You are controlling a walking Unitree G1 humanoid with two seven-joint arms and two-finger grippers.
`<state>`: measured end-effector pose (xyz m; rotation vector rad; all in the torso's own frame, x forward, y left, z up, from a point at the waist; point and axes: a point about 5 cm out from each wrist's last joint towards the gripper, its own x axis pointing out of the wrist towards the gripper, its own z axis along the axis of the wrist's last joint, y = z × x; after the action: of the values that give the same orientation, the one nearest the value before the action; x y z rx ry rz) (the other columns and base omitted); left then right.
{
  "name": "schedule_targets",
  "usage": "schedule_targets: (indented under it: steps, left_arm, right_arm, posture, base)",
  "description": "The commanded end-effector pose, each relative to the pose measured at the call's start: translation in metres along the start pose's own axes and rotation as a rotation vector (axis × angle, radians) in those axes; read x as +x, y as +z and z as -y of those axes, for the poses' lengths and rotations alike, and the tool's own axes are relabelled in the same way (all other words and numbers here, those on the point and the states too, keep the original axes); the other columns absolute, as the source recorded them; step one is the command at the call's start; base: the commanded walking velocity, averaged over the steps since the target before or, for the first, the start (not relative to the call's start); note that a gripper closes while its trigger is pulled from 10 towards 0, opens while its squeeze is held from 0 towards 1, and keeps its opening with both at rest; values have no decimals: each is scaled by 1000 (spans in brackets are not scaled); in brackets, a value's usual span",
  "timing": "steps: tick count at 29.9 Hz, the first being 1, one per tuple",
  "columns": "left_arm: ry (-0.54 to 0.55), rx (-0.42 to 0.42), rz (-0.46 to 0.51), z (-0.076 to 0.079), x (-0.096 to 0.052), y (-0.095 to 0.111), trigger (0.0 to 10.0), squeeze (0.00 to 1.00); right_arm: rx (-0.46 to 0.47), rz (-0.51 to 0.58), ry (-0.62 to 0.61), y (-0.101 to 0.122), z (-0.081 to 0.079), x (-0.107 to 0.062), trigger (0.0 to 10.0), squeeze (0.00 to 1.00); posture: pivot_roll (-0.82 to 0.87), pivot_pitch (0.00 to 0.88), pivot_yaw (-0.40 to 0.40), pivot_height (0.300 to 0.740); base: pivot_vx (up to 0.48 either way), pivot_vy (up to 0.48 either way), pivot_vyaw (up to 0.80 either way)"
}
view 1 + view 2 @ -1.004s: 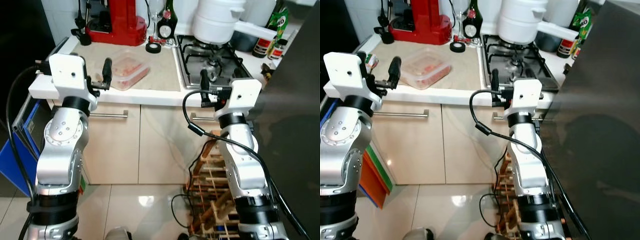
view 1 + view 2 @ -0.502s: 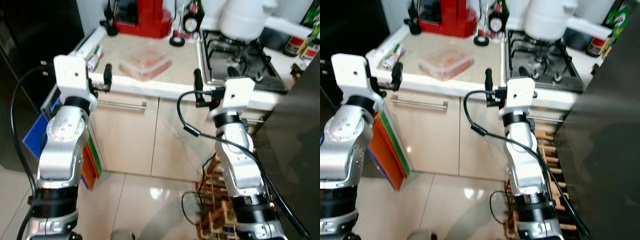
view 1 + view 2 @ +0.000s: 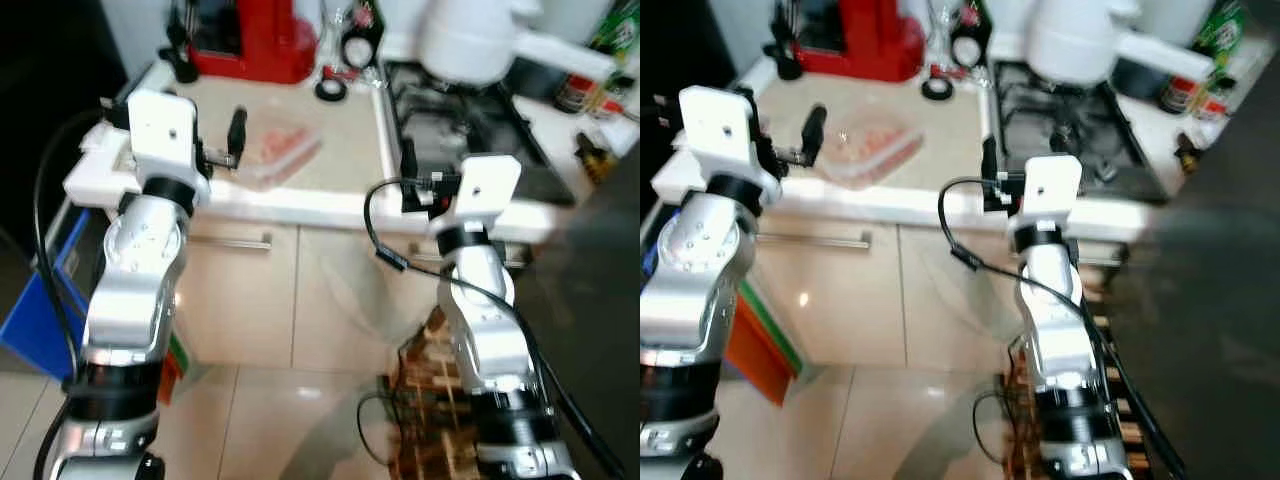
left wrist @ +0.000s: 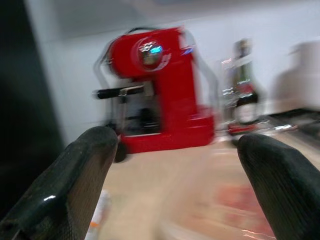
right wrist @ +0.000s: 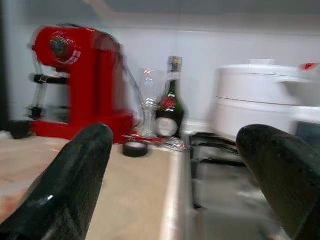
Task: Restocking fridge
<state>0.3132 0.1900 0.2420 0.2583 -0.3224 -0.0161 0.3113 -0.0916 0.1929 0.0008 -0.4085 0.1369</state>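
I see the clear food box [image 3: 277, 150] on the desk [image 3: 345, 140], upper middle of the frame, just past my left claw [image 3: 236, 135]. Both claws, left and right claw [image 3: 407, 175], are spread wide, holding nothing.

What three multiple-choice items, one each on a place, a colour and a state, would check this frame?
1. Where does the clear food container sit?
A. On the stove
B. On the counter, ahead of the left gripper
C. On the floor

2. What colour is the coffee machine?
A. Red
B. Blue
C. White

3. How do the left gripper's fingers stand?
A. Shut on the container
B. Shut on nothing
C. Open

Key: 1 B, it rests on the counter just beyond the left gripper; 2 A, its body is bright red; 3 C, the left wrist view shows a wide gap between the two fingers.
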Motion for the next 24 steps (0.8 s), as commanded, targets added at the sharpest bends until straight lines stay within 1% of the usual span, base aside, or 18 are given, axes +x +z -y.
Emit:
schedule_targets:
  steps: [1, 7, 11, 13, 15, 16, 17, 20, 21, 22, 24]
  left_arm:
    - [-46, -5, 64, 15, 4, 13, 10000, 0]
    - [-18, -18, 102, 8, 6, 20, 10000, 0]
    - [-7, -33, 98, 6, 7, 20, 10000, 0]
    - [3, -26, 106, 4, 8, 21, 10000, 0]
    - [26, -56, 105, 2, 10, 25, 10000, 0]
    - [31, -83, 82, 2, 12, 25, 10000, 0]
    - [37, -136, 50, 0, 14, 25, 10000, 0]
    - [42, -227, 20, -4, 15, 27, 10000, 0]
    - [49, -272, -20, -7, 15, 24, 10000, 0]
    - [49, -272, -20, -7, 15, 24, 10000, 0]
    - [64, -330, -81, -11, 15, 18, 10000, 0]
  right_arm:
    - [-39, -6, -41, -2, 16, -3, 10000, 20]
    - [-40, -7, -43, -4, 16, -3, 10000, 24]
    - [-39, -8, -43, -4, 15, -3, 10000, 20]
    - [-39, -8, -43, -4, 15, -3, 10000, 16]
    - [-40, -9, -44, -5, 16, -4, 10000, 16]
    - [-40, -9, -44, -5, 16, -4, 10000, 16]
    - [-40, -9, -45, -5, 17, -4, 10000, 16]
    - [-41, -11, -46, -5, 17, -5, 10000, 16]
    - [-41, -12, -45, -5, 17, -6, 10000, 20]
    - [-41, -12, -45, -5, 17, -6, 10000, 20]
    - [-41, -14, -45, -5, 17, -6, 10000, 16]
  posture:
    - [81, 0, -34, 740]
    - [84, 0, -32, 740]
    - [83, 0, -30, 740]
    - [83, 0, -30, 740]
    - [81, 0, -30, 740]
    - [81, 0, -27, 740]
    - [81, 0, -27, 740]
    - [82, 0, -27, 740]
    - [83, 0, -27, 740]
    - [83, 0, -27, 740]
    - [84, 0, -26, 740]
  base:
    - [472, 0, 0]
    - [472, 0, 0]
    - [469, 0, 0]
    - [474, 0, 0]
    - [412, 0, 0]
    - [0, 0, 0]
    - [0, 0, 0]
    - [0, 0, 0]
    - [0, 0, 0]
    - [0, 0, 0]
    - [0, 0, 0]
